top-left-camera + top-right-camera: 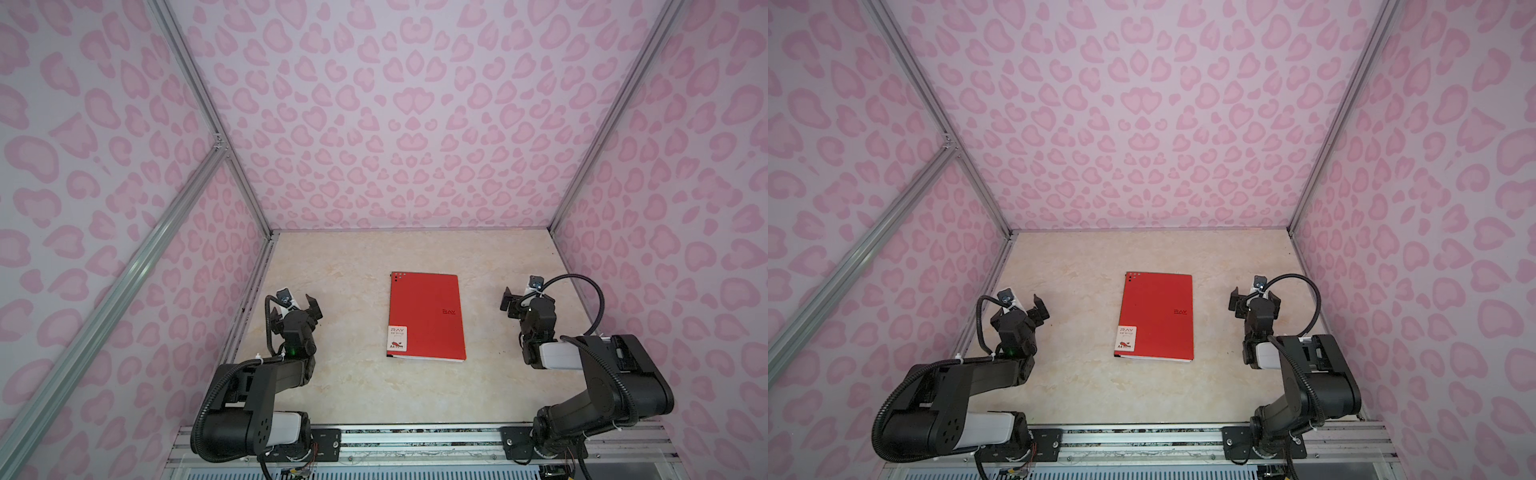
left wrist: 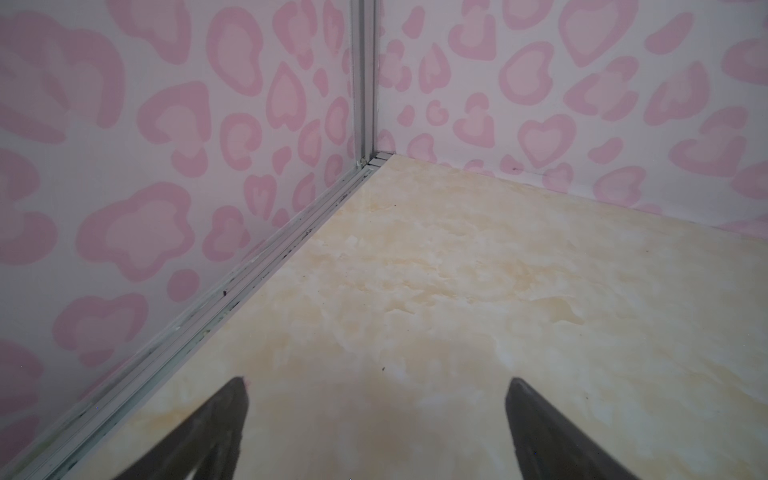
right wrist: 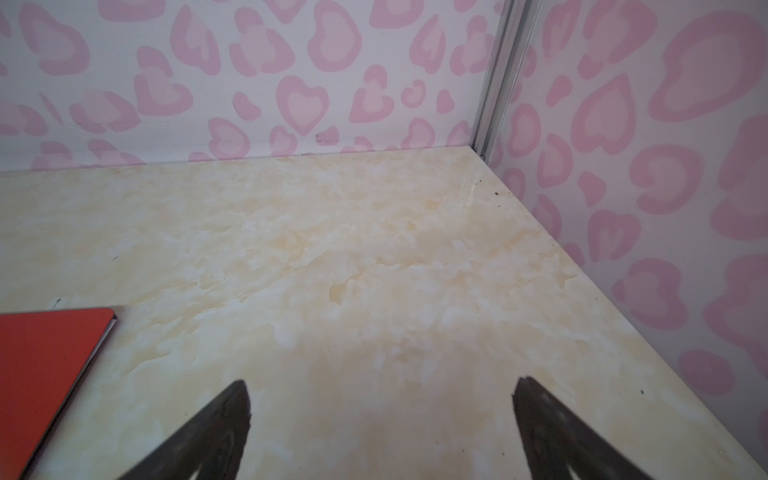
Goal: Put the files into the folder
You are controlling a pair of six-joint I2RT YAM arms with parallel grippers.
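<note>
So the marbled table [image 1: 332,395] was basically bare apart from one thing: the red folder [image 1: 426,316] lay shut and flat about mid-table, its spine on the left and its long sides running near to far. The left gripper [image 2: 377,380] sat well off to the folder's left and the right gripper [image 3: 382,380] well off to its right, both with jaws spread wide, holding nothing and touching nothing. The white sticker [image 1: 397,337] was on the cover's near-left corner, and a thin pale sliver [image 1: 440,359] peeked out along the folder's near edge. I couldn't spot any loose sheets anywhere on the table, so my guess is they were already tucked inside and that sliver was their edge, though it was too small to be sure. To me the job looked finished, or at the final check. If anything was left, it'd be nudging that near edge flush, a gentle push rather than a grab.
</note>
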